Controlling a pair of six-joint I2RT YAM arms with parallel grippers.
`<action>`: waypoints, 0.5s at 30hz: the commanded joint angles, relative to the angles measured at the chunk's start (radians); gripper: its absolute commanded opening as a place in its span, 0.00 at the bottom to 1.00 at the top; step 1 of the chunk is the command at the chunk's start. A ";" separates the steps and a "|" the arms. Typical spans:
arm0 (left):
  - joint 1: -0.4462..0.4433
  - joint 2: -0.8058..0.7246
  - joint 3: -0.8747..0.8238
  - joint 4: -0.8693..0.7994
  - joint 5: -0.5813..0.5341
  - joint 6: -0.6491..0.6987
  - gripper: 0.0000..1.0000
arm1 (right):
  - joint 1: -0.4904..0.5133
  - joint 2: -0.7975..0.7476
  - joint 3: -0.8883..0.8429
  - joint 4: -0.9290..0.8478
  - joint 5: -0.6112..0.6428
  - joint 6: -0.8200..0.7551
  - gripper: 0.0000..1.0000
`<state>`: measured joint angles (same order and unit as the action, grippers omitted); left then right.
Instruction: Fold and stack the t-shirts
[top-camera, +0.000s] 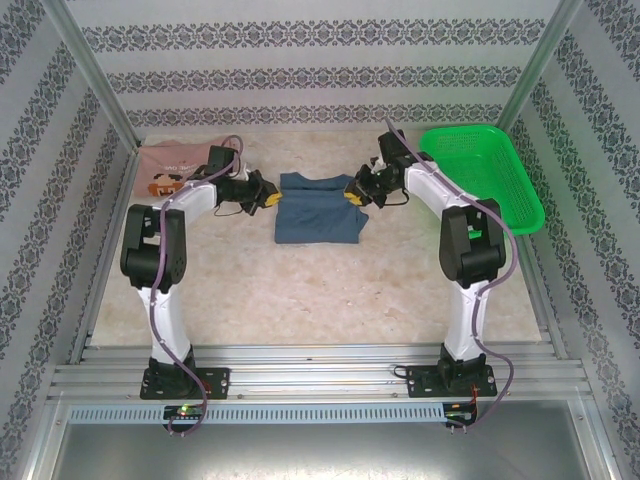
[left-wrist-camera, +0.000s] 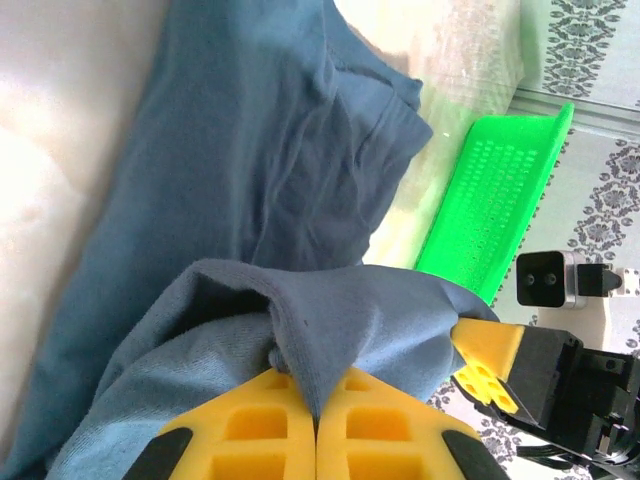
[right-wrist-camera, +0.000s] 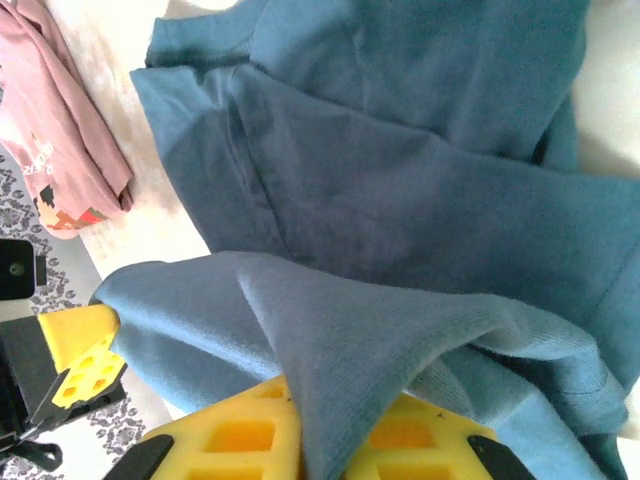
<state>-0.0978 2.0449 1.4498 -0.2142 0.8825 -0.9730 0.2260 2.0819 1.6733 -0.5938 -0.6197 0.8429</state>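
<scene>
Nearest, at the lower frame edge, stand left arm base and right arm base. Left to right above: pink t-shirt, folded upper left; left gripper, clamped on the slate-blue t-shirt at centre; right gripper, blue cloth between its fingers, grip cannot be told; green basket, upper right.

The left arm and right arm were clad in white shells with black joints, and a purple cable was run along each. The left tool and right tool were fitted with yellow, waffle-recessed fingers.
</scene>
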 joint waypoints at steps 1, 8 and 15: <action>0.021 0.054 0.088 -0.006 0.008 0.015 0.00 | -0.031 0.052 0.066 -0.057 -0.009 -0.031 0.16; 0.024 0.205 0.263 -0.009 0.034 -0.012 0.13 | -0.059 0.170 0.180 -0.046 -0.026 -0.019 0.26; 0.055 0.259 0.473 0.351 0.047 -0.318 0.66 | -0.144 0.218 0.450 0.138 -0.095 0.058 0.49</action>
<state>-0.0738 2.3249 1.8111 -0.0860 0.9123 -1.1469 0.1207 2.3413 2.0018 -0.5625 -0.6724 0.8722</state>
